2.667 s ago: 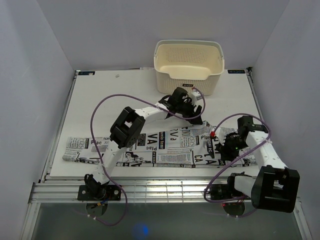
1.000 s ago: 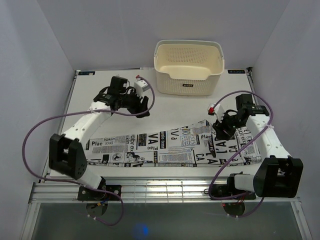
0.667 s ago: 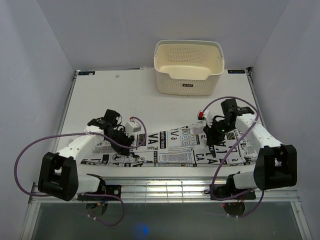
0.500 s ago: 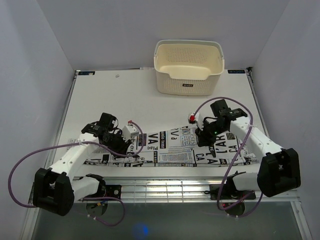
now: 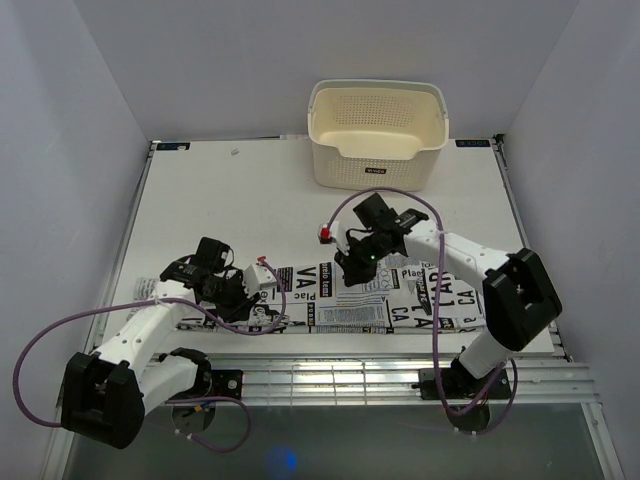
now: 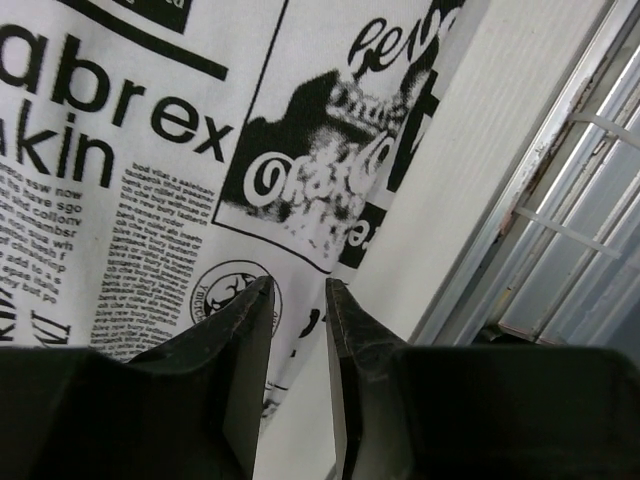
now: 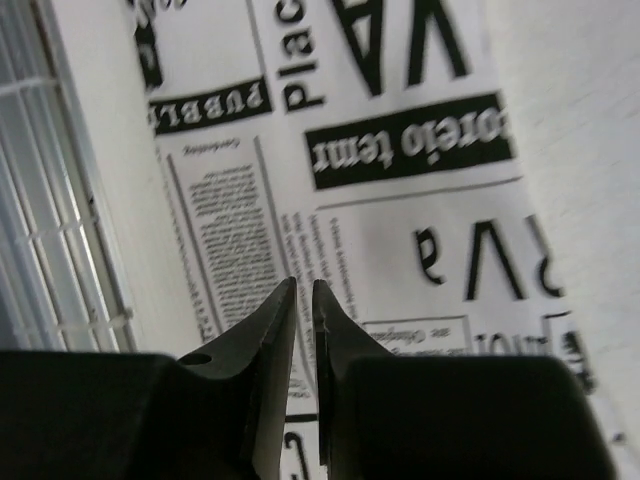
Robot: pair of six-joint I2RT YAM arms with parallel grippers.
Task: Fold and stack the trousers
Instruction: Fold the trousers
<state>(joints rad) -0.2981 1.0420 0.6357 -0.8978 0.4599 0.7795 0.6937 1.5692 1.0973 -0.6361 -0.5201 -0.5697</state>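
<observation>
Top external: the trousers [image 5: 345, 305] lie stretched along the near edge of the table [image 5: 230, 190]. The right gripper [image 7: 304, 288] is almost shut but empty above the cloth mid-length. The left gripper [image 6: 298, 290] stands half-closed over the near-left edge, and it grips nothing. We should go down and make the 2 pinches, then lift evenly.

You've got a white table [image 5: 250, 190] boxed in by plain pale walls [image 5: 250, 60], with metal rails [image 5: 330, 380] along its near edge.
</observation>
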